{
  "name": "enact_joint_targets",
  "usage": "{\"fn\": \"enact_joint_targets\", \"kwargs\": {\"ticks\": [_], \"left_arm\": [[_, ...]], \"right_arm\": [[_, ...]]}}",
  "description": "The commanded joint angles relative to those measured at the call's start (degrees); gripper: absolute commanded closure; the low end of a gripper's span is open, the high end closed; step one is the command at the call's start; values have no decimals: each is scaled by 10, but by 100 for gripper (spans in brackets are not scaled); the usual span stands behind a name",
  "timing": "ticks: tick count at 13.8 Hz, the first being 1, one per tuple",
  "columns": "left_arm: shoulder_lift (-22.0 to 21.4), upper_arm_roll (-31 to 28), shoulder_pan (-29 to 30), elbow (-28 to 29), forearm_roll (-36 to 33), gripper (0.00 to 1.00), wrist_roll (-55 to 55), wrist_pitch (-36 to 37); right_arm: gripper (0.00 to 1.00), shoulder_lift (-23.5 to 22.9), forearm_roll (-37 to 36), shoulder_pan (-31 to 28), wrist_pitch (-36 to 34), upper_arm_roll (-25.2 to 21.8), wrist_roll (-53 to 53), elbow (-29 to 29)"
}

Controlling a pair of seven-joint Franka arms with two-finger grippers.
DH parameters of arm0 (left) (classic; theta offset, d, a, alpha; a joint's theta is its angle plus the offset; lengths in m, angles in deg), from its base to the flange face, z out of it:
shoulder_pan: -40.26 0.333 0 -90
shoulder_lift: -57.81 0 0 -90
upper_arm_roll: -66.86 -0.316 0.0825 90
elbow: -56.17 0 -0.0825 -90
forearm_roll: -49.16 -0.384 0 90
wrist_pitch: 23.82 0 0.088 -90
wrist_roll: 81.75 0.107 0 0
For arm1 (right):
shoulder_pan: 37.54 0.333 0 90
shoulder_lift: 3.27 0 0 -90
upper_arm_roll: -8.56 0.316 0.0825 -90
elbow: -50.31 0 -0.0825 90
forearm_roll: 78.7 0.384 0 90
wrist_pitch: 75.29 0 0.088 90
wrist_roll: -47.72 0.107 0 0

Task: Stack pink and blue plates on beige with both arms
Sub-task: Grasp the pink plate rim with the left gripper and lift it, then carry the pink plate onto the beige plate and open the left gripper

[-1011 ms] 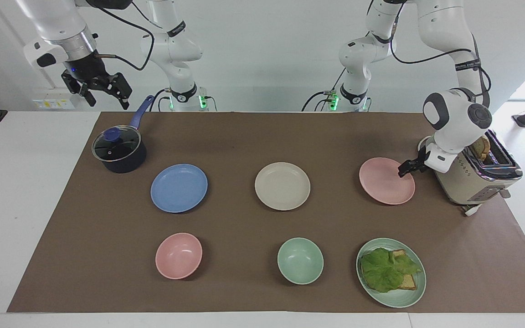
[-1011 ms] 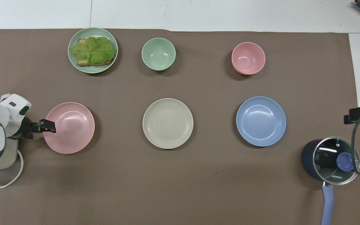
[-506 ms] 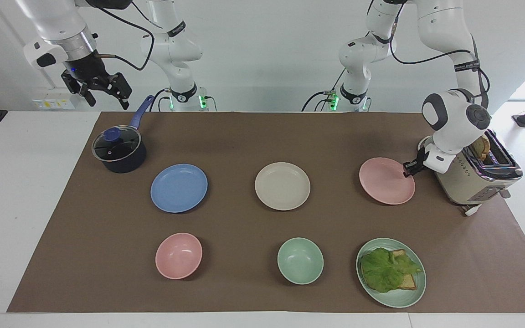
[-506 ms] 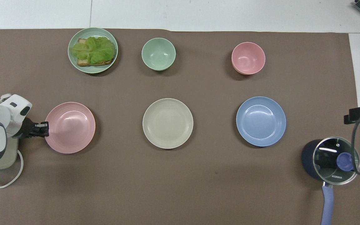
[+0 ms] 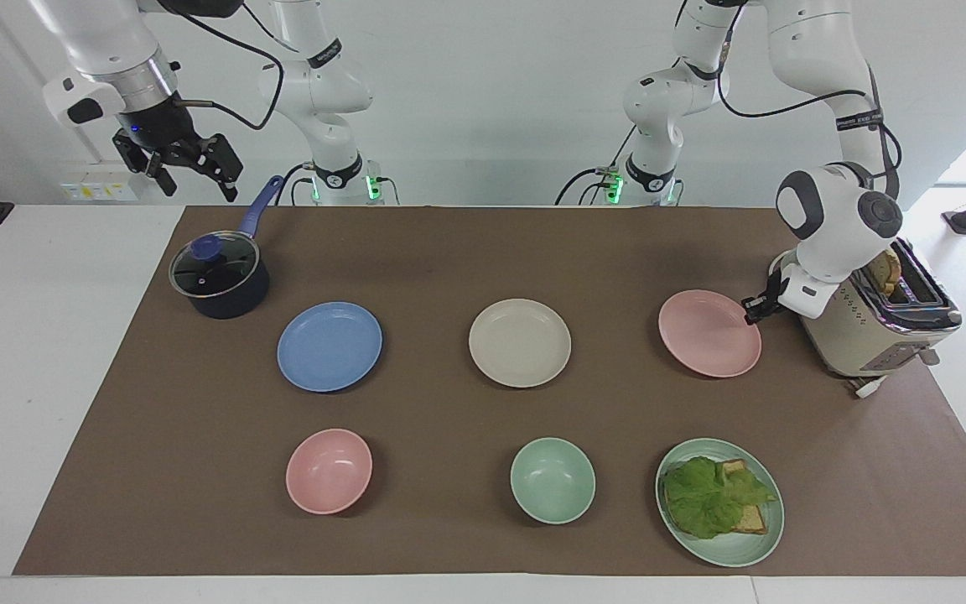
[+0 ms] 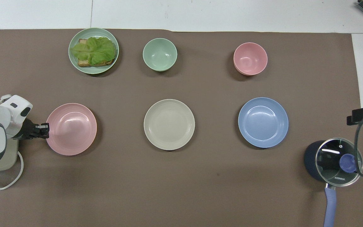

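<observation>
1. Since a second ago, our left tool [image 5: 755,309] has clenched on the pink plate's edge toward the left arm's end of the surface [image 5: 449,252]; the plate has nudged slightly toward the beige plate [image 5: 520,342].
2. Our right tool [image 5: 189,164] hangs released above the pot [image 5: 220,275], waiting.
3. In the overhead view, the pink plate [image 6: 71,129] sits at nine o'clock of the beige plate [image 6: 169,124], and the blue plate [image 6: 263,122] at three o'clock, all three flat on the surface and well apart.
4. To do this step well, we judge the rim pinch should be firm before lifting, the plate kept level, raised clear, then lowered centred on the beige one.
5. The toaster [image 5: 877,323] stands just beside the left tool; we should avoid brushing it.
6. The pot's lid [image 6: 339,162] reads "KONKA"; we can read no other writing.
</observation>
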Motion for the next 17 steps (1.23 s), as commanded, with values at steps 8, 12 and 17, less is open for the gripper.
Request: {"fn": "enact_joint_targets", "kwargs": {"ticks": [8, 12, 17], "left_arm": [[-56, 9, -64, -104, -3, 100, -66, 206], [-56, 12, -172, -113, 7, 100, -222, 199], [-57, 12, -251, -109, 57, 100, -283, 146]], "right_arm": [[0, 13, -7, -4, 8, -1, -15, 16], [0, 13, -6, -4, 8, -1, -15, 17], [0, 14, -6, -4, 8, -1, -15, 18]]}}
